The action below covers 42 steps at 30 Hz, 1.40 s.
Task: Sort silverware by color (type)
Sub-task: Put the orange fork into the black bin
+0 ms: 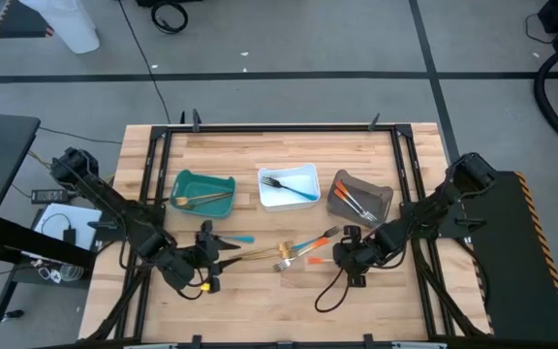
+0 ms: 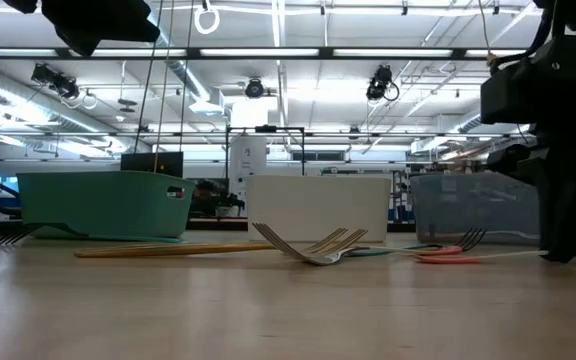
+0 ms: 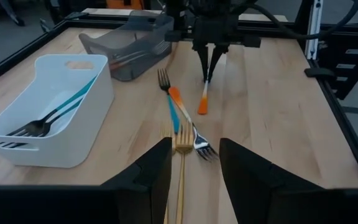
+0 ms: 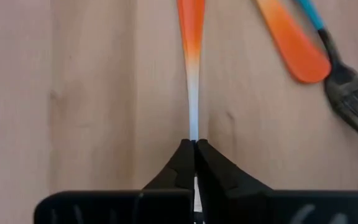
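Sorting stood partly done: three bins each held some silverware, and a small cluster waited on the surface [image 1: 260, 301].

The teal bin [image 1: 184, 182] held gold pieces, the white bin [image 1: 303, 176] a dark, blue-handled fork, the grey bin [image 1: 376, 193] orange-handled ones. Left loose mid-surface were gold forks [image 3: 180, 155], a blue-handled fork [image 3: 174, 118] and an orange-handled fork [image 3: 182, 109]. The right claw [image 4: 194, 146] was pinched shut on an orange-handled utensil [image 4: 192, 37] beside them; the left claw [image 3: 194, 163] hung partly open above the gold forks.
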{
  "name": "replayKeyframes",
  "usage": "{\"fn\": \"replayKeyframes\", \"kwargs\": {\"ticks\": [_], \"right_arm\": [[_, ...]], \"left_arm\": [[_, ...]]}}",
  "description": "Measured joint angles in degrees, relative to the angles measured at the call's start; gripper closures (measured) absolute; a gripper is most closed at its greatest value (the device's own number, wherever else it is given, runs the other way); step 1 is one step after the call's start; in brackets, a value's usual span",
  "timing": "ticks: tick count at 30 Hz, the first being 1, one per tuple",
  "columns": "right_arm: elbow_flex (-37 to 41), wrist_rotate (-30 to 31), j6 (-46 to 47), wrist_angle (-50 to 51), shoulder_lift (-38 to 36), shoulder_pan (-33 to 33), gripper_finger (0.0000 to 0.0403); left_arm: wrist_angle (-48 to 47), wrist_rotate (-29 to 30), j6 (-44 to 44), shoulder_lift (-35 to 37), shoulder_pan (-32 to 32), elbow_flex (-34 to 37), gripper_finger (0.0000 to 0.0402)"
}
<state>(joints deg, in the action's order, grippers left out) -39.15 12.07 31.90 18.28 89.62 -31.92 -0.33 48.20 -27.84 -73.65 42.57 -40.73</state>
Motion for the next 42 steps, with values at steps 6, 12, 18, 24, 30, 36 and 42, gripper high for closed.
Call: {"fn": "replayKeyframes", "kwargs": {"ticks": [6, 12, 18, 24, 30, 36, 42], "right_arm": [[0.0, 2.4, 1.2, 1.5, -2.9, 0.0, 0.0398], [0.0, 7.7, 2.3, 4.5, -7.4, 0.1, 0.0398], [-0.1, 17.4, 8.6, 11.7, -15.1, 0.4, 0.0398], [-0.2, 23.4, 13.4, 19.2, -21.8, 0.9, 0.0397], [-0.2, 26.8, 20.3, 28.5, -26.4, 1.8, 0.0397], [-0.2, 26.8, 26.0, 34.7, -28.8, 3.9, 0.0396], [-0.2, 25.4, 28.5, 42.9, -28.3, 6.3, 0.0396]], "left_arm": [[0.2, 0.7, -0.1, 0.0, 0.0, 0.0, 0.0257], [1.5, 0.7, 0.0, 0.0, 0.0, 0.0, 0.0257], [2.2, 0.7, 0.2, 0.0, 0.0, 0.0, 0.0257], [2.8, 0.7, 0.4, 0.0, -0.2, 0.0, 0.0257], [2.8, 0.7, 0.1, 0.0, -0.3, 0.0, 0.0257], [2.8, 0.7, 0.1, 0.1, -0.6, 0.0, 0.0257], [2.8, 0.6, 0.1, 0.1, -0.7, 0.0, 0.0257]]}}
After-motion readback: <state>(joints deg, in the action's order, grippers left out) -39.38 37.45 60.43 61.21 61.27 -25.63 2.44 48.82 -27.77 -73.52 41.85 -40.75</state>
